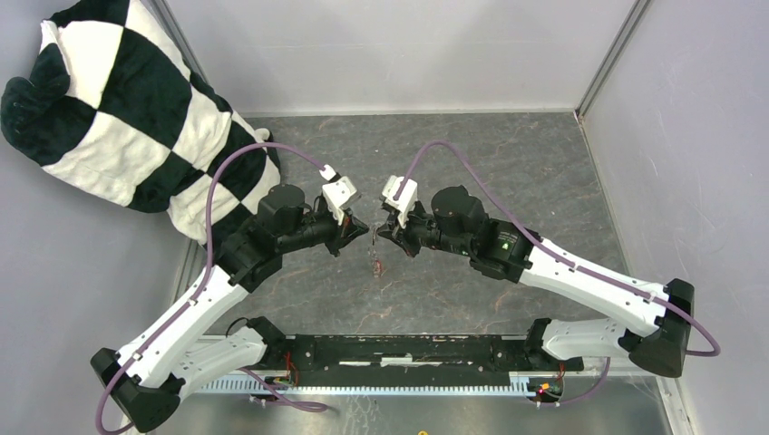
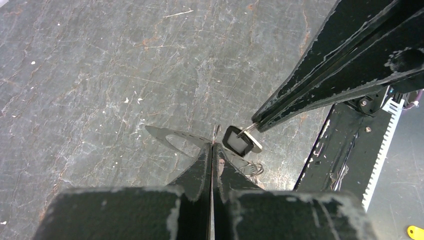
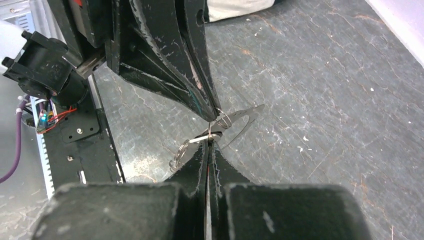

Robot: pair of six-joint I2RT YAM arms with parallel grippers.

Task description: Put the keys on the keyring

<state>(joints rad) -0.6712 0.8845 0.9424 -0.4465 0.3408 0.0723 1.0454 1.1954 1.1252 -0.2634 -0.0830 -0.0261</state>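
My left gripper (image 1: 366, 235) (image 2: 214, 144) is shut on a thin silvery wire, the keyring (image 2: 216, 131) (image 3: 223, 119), held above the table. Facing it tip to tip, my right gripper (image 1: 382, 234) (image 3: 207, 141) is shut on the thin wire loop of the black-tagged key (image 2: 239, 141), whose white label faces up. A further coil of wire (image 2: 253, 169) (image 3: 180, 151) shows just below the fingers; I cannot tell whether it belongs to the same ring. The red-tagged key (image 1: 377, 265) shows beneath the grippers, hanging or lying, I cannot tell which.
A black-and-white checkered cushion (image 1: 118, 100) fills the far left corner. Grey walls close in the dark stone table (image 1: 508, 172) on three sides. The arms' black base rail (image 1: 408, 352) runs along the near edge.
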